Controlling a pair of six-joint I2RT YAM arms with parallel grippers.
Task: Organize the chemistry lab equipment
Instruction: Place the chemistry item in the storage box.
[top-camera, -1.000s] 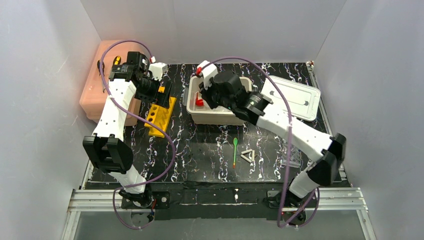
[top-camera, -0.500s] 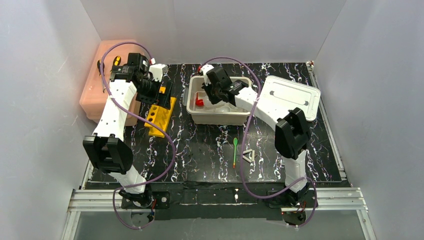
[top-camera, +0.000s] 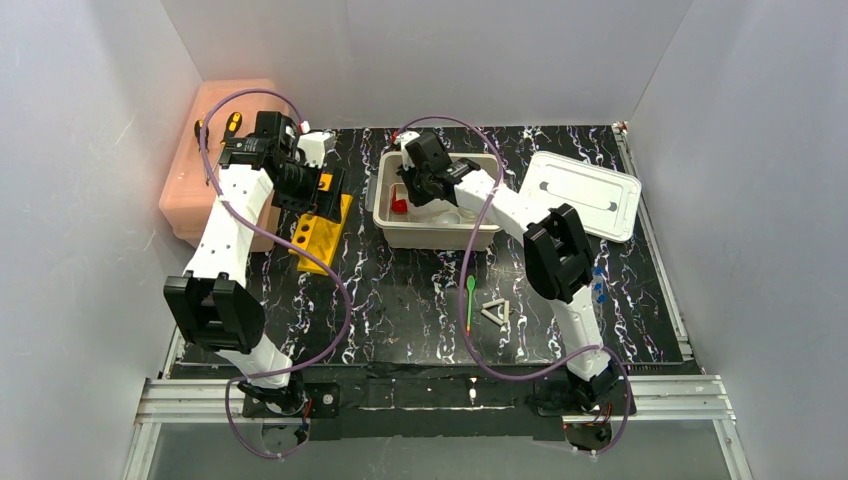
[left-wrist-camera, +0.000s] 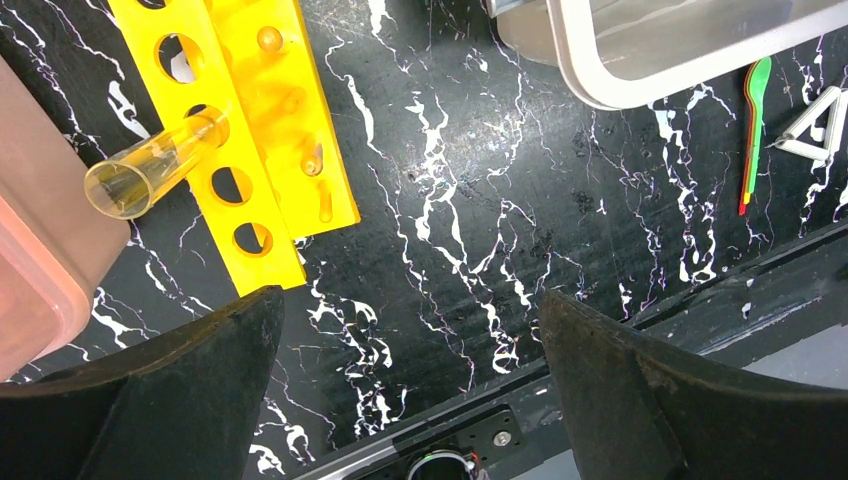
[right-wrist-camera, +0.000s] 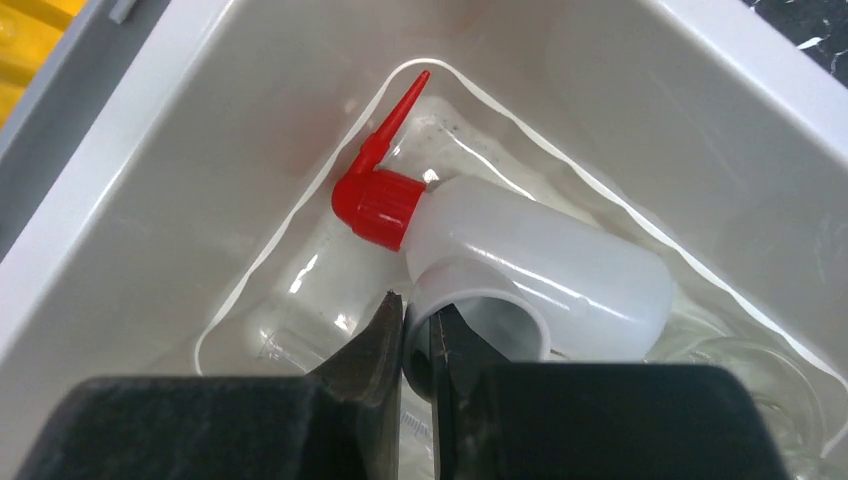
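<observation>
My right gripper (right-wrist-camera: 415, 305) is down inside the white bin (top-camera: 385, 215), shut on the rim of the white bowl (right-wrist-camera: 560, 270), one finger inside and one outside. Just beyond the bowl lies the squeeze bottle's red cap (right-wrist-camera: 378, 205), nozzle pointing away. Clear glassware (right-wrist-camera: 300, 300) lies under them on the bin floor. My left gripper (left-wrist-camera: 405, 300) hangs open and empty above the table beside the yellow tube rack (left-wrist-camera: 265, 90), which holds one glass tube (left-wrist-camera: 150, 175). The green spoon (top-camera: 469, 300) and white triangle (top-camera: 497, 312) lie on the mat in front of the bin.
The bin's flat white lid (top-camera: 580, 195) lies to its right. A translucent pink box (top-camera: 190, 190) stands at the back left against the wall, with screwdrivers (top-camera: 232, 122) on top. The black marbled mat (top-camera: 400, 300) ends at the metal rail by the arm bases.
The right arm has folded its elbow up and in, and its gripper has gone lower into the bin's back left part. The left arm has hardly moved.
</observation>
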